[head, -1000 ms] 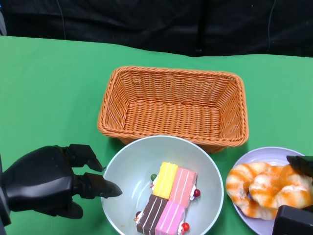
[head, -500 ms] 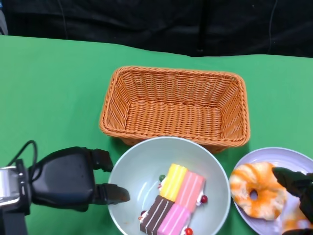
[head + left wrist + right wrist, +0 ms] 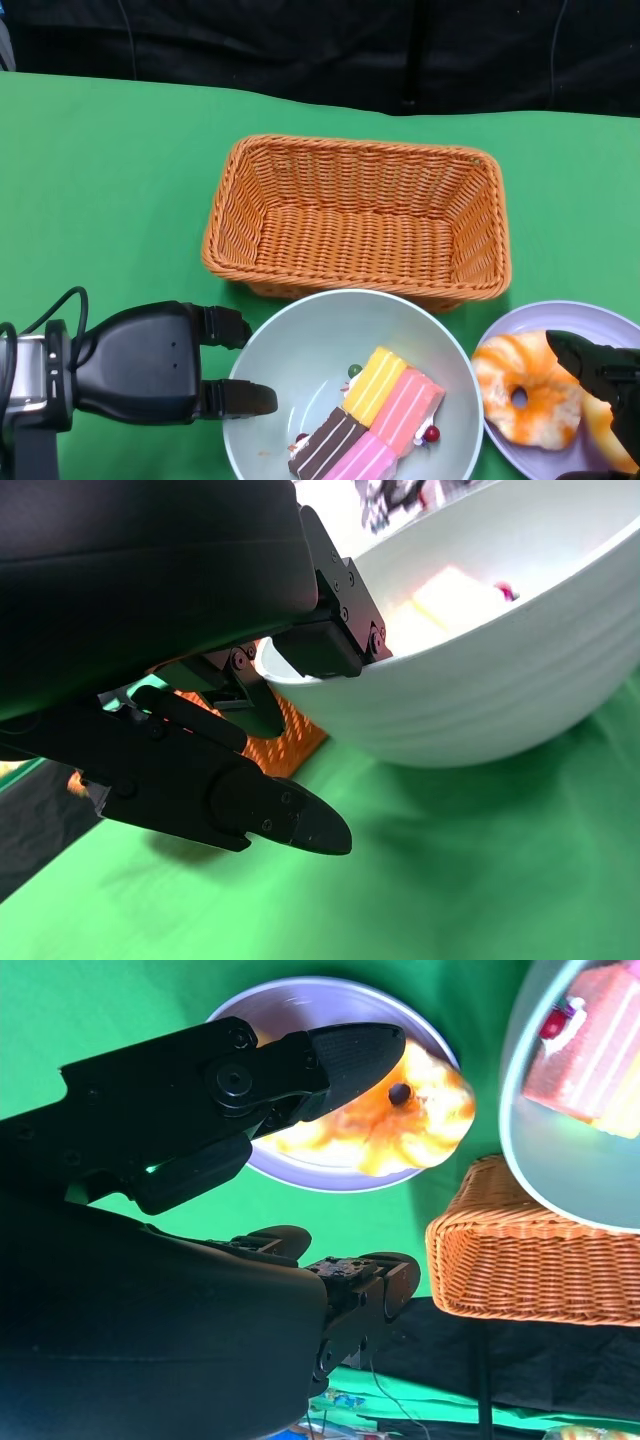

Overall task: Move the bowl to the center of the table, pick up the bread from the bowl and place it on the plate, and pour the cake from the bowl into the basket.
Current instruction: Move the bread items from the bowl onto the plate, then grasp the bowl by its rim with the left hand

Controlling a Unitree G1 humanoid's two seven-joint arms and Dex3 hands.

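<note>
Green worktop is carrying the bowl [image 3: 350, 385], being straddled at its left rim by the open left hand [image 3: 160, 362] for pouring, while bread [image 3: 525, 388] is being left beneath the spread, empty right hand [image 3: 600, 375].

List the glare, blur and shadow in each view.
Head view: even light, sharp basket, no glare. Right wrist view: the right hand is a dark silhouette; the bread is overexposed and soft. Left wrist view: the bowl is washed out inside and shadows the cloth.
</note>
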